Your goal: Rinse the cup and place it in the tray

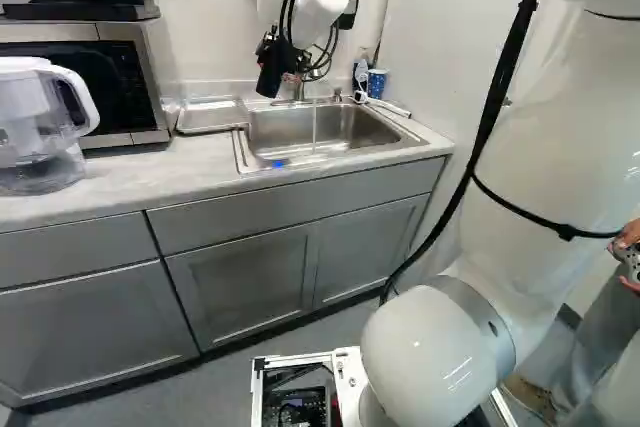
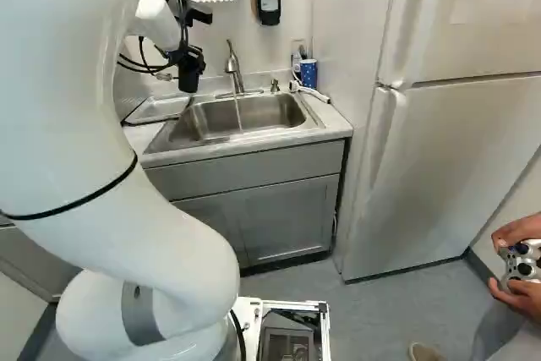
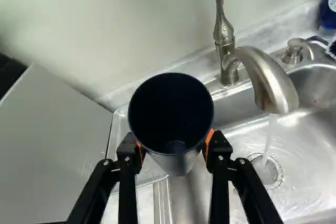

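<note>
Heads up, your gripper (image 3: 174, 149) has the cup (image 3: 170, 106) pinched both sides, but swinging sideways too low could clip that faucet (image 3: 269, 85).

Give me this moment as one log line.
gripper: shut on cup | faucet: running into sink | cup: beside water, not under it | tray: cup not in it

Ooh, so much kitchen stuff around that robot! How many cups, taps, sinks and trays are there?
Cups: 2 (the dark cup in the gripper, the blue cup in the corner)
Taps: 1 (the tap, running)
Sinks: 1 (the sink)
Trays: 1 (the tray)
Total: 5
</note>
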Robot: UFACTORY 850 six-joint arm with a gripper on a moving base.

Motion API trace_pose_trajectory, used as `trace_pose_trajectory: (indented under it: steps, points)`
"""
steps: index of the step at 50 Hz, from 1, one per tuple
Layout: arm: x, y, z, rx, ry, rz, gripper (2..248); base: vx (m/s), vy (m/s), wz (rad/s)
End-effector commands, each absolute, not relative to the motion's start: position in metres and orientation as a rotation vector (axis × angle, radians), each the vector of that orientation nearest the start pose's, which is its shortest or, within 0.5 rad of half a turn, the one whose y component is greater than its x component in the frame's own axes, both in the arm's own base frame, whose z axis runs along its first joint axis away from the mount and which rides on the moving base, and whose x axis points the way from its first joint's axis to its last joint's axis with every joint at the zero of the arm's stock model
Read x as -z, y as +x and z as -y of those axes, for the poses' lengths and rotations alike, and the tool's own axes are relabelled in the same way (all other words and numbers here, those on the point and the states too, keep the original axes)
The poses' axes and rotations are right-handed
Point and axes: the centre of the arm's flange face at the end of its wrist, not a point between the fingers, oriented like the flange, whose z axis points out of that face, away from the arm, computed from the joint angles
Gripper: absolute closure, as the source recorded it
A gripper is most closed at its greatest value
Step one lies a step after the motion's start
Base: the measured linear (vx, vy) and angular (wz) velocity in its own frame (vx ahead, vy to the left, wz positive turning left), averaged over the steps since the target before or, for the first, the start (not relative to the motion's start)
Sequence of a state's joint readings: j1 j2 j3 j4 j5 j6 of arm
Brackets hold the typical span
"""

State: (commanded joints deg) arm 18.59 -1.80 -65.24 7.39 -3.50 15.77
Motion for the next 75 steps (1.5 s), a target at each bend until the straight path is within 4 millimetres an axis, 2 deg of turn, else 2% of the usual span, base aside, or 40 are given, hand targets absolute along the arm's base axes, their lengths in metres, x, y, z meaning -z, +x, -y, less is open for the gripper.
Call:
trace_pose_trajectory:
  steps: [36,50,75]
  points:
    - [-0.652,0.510,-0.172,1.461,-2.545,0.387,127,0.000,0.000,0.000]
    - [-0.652,0.510,-0.173,1.460,-2.545,0.388,127,0.000,0.000,0.000]
    - [-0.630,0.536,-0.212,1.408,-2.541,0.452,127,0.000,0.000,0.000]
